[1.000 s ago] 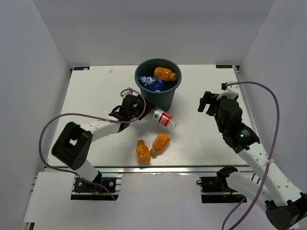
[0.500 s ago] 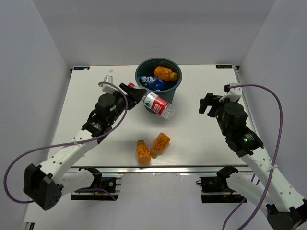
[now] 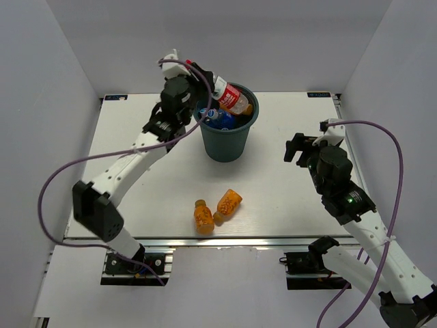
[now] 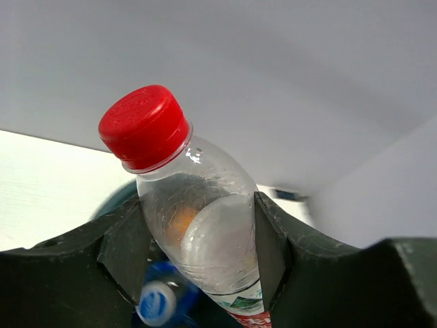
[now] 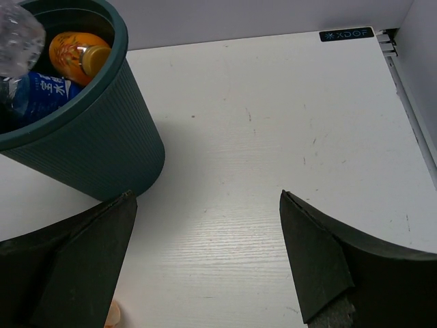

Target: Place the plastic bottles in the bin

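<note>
My left gripper (image 3: 208,83) is shut on a clear bottle (image 3: 231,98) with a red cap (image 4: 144,126) and red label, holding it tilted over the dark green bin (image 3: 226,140). In the left wrist view the bottle (image 4: 205,232) sits between both fingers, above the bin's opening. Inside the bin lie an orange bottle (image 3: 240,107) and a blue bottle (image 3: 220,120). Two orange bottles (image 3: 203,216) (image 3: 229,203) lie side by side on the table near the front edge. My right gripper (image 3: 305,147) is open and empty, right of the bin (image 5: 82,130).
The white table (image 3: 287,123) is walled in by white panels at the back and both sides. A purple cable loops from each arm. A corner marker (image 5: 347,34) sits at the table's back right.
My left arm has lifted the clear bottle from the table in front of the bin up and back, over the bin's rim. The right arm has barely moved.
</note>
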You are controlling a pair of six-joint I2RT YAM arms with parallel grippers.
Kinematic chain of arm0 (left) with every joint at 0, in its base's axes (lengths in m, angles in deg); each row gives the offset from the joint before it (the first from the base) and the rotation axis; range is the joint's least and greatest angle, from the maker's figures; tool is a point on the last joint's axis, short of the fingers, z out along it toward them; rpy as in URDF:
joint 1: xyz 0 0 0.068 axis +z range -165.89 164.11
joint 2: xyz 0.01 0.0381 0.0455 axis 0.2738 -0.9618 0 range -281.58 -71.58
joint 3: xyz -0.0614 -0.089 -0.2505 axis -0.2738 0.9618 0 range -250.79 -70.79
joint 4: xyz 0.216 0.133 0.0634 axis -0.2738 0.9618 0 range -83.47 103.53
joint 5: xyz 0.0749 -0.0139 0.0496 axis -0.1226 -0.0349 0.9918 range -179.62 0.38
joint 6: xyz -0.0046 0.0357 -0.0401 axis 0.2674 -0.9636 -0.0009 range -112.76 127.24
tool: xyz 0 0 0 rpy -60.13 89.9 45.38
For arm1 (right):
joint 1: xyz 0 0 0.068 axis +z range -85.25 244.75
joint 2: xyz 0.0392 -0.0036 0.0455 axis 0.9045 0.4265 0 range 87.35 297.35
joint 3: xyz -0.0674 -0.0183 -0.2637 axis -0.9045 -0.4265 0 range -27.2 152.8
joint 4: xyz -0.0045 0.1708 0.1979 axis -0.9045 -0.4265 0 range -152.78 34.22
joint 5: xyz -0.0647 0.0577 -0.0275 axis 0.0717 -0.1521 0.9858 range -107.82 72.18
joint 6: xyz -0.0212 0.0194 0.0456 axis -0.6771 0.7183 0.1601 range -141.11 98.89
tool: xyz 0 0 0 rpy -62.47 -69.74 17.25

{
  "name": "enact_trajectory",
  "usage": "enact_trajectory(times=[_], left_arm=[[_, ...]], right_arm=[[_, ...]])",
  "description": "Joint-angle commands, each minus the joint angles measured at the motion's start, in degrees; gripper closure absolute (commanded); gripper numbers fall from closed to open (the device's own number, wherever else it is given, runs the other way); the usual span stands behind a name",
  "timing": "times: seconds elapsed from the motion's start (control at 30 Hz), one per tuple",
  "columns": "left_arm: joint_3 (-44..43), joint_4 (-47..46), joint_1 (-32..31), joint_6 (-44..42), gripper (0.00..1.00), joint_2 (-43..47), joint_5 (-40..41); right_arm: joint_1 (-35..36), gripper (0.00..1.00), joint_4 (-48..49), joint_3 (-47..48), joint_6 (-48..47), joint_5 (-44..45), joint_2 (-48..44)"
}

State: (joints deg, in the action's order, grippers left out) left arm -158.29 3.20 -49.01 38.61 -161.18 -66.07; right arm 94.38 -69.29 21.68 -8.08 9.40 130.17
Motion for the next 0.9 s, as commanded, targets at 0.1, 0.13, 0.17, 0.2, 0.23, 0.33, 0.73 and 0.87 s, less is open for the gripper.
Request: enact_trajectory(times=[0.1,0.13,0.17,0.2,0.23,0.33,0.73,0.87], left_arm=[[-5.3,-2.3,-0.1,-21.4,0.70,-9.3,4.6],[-5.0,-3.2,-0.1,-24.5,0.70,-10.0,4.2],[-3.8,-3.9,-0.1,-26.1,0.70,-10.9,4.0],[-3.0,-4.6,-0.1,-27.6,0.70,-11.3,3.5],[-2.2,-5.7,-0.1,-29.7,0.70,-11.5,1.5],[1.2,-7.5,-0.1,-33.2,0.70,-11.8,-4.2],[4.0,-5.4,-1.9,-39.0,0.74,-15.8,-10.5],[5.1,-5.7,-4.5,-45.4,0.74,-17.0,-9.7]], right_arm=[[-0.2,0.11,2.7,-0.5,-1.9,3.3,-0.1],[-0.2,0.11,2.9,-0.6,-2.0,3.4,0.1],[-0.2,0.11,2.9,-0.7,-2.1,3.7,0.2],[-0.2,0.11,2.9,-0.7,-2.3,3.9,0.5],[-0.2,0.11,2.9,-0.6,-2.4,4.2,0.7],[-0.3,0.11,2.9,-0.6,-2.7,5.0,1.3],[-0.3,0.11,3.6,-1.6,-3.9,5.8,2.5],[-0.3,0.11,3.8,-1.9,-4.2,6.3,2.8]])
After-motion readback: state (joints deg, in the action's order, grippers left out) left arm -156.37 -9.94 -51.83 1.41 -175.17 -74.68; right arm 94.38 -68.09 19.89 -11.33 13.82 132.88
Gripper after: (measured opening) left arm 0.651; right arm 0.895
